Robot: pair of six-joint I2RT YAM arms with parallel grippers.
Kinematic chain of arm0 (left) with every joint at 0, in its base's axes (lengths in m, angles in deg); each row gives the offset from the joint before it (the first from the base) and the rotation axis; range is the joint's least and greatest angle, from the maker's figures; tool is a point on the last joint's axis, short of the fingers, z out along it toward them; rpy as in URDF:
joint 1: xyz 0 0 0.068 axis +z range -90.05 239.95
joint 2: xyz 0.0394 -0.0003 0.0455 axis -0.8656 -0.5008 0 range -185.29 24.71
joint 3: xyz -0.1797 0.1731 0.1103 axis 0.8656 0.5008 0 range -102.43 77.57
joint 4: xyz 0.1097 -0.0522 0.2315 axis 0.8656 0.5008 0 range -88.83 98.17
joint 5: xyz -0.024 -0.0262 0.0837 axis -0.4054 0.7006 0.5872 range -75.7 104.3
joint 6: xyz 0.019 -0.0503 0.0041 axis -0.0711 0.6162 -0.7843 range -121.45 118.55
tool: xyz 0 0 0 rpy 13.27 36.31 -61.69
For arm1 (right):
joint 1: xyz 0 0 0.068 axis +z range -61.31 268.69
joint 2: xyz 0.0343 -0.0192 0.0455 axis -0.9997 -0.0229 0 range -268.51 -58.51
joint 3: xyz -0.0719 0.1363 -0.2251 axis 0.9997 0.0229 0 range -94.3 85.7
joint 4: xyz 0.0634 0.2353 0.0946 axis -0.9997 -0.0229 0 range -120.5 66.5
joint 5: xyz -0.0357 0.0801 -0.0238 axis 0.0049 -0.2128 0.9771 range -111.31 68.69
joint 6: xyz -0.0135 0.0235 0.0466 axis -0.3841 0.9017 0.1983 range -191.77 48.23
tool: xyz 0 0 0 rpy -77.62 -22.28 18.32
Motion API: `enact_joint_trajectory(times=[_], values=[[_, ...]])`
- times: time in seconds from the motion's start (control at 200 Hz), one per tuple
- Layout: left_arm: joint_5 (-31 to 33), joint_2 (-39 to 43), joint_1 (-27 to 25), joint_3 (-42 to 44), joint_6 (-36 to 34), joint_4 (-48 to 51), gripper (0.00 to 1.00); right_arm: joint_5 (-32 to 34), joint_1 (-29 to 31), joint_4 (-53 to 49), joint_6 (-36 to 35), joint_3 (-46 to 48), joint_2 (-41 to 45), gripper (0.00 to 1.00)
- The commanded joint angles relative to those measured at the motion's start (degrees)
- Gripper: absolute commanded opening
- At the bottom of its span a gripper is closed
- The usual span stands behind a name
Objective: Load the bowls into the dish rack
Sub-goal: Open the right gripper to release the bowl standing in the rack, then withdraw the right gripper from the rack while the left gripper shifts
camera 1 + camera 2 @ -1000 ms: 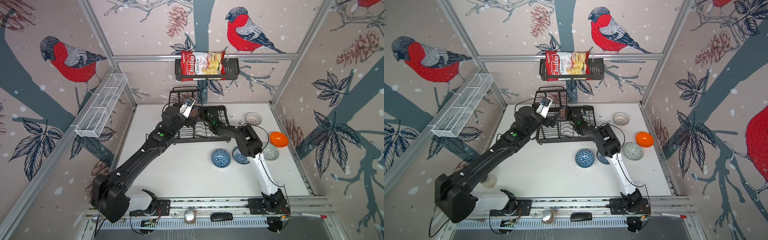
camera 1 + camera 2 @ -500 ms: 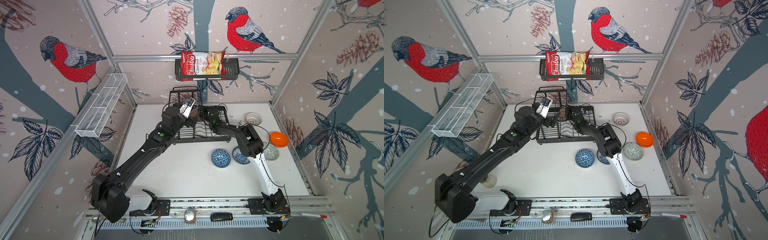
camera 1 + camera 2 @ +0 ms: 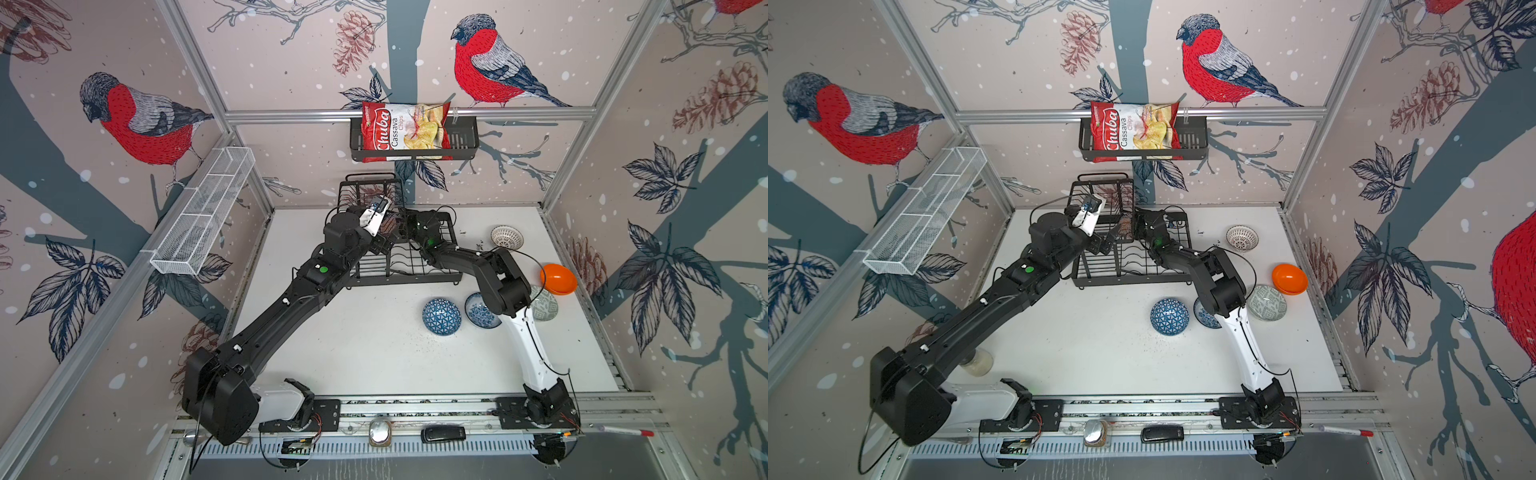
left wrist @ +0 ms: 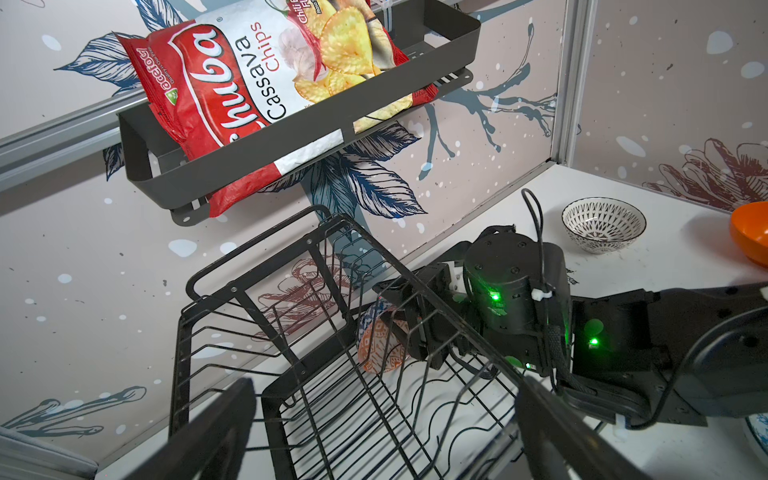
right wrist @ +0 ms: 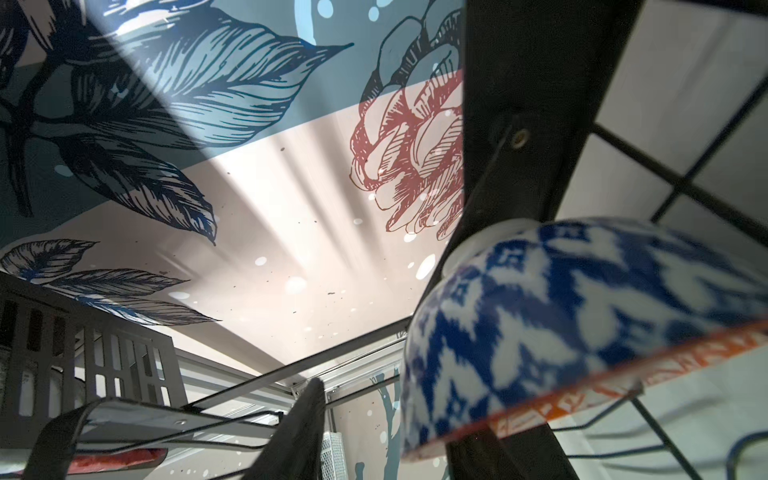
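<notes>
Bird-papered walls enclose a white tabletop (image 3: 365, 357) where 5 bowls (image 3: 441, 316) wait outside the dish rack (image 3: 405, 281); 1 orange-white bowl (image 4: 380, 347) stands on edge inside it, the right claw (image 4: 409, 336) parted around its rim, apparently letting go; the left claw (image 4: 384, 390) gapes empty.

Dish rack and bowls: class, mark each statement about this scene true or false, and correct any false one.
1. The plain orange bowl sits on the table, outside the dish rack. True.
2. The chips bag lies in the white mesh shelf. False: it stands in the black basket on the back wall.
3. The blue triangle-patterned bowl is on the table, in front of the rack. True.
4. The white lattice bowl is loaded in the rack. False: it stands on the table beside the rack.
5. An orange-white patterned bowl is inside the rack. True.
</notes>
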Motion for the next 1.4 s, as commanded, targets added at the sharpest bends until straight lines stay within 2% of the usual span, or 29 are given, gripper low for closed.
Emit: enact_joint_trajectory(times=[0.0,0.16,0.445,0.59,0.916,1.051,1.196,1.296,1.391], values=[[-0.18,0.05,0.11,-0.03,0.54,-2.7,0.97,0.09,-0.12,0.76,-0.3,1.37,1.55,0.58],[0.0,0.27,0.08,-0.05,0.59,-2.78,0.97,0.03,-0.22,1.36,-0.71,4.65,3.84,0.73],[0.59,0.23,0.11,-0.12,0.89,-2.66,0.97,-2.08,-1.14,3.35,-1.88,11.17,8.79,0.88],[1.45,0.23,0.03,-0.03,1.06,-2.87,0.97,-3.42,-1.84,3.19,-2.13,14.83,11.79,1.0],[4.31,1.3,0.07,1.52,0.82,-4.75,0.97,-8.37,-3.65,5.18,-2.56,24.17,18.61,1.0],[4.52,3.74,0.11,4.23,-0.11,-7.95,0.97,-11.78,-4.61,4.41,-5.43,25.91,20.91,1.0],[3.31,4.7,0.04,5.63,-1.17,-9.71,0.97,-14.07,-5.79,1.4,-12.0,26.98,25.03,1.0],[4.07,4.87,0.09,6.12,-1.22,-10.91,0.97,-14.84,-6.88,-6.09,-20.41,25.61,28.69,1.0],[1.26,5.55,0.11,6.83,-1.7,-11.64,0.97,-14.99,-7.99,-12.75,-28.2,24.93,32.38,1.0]])
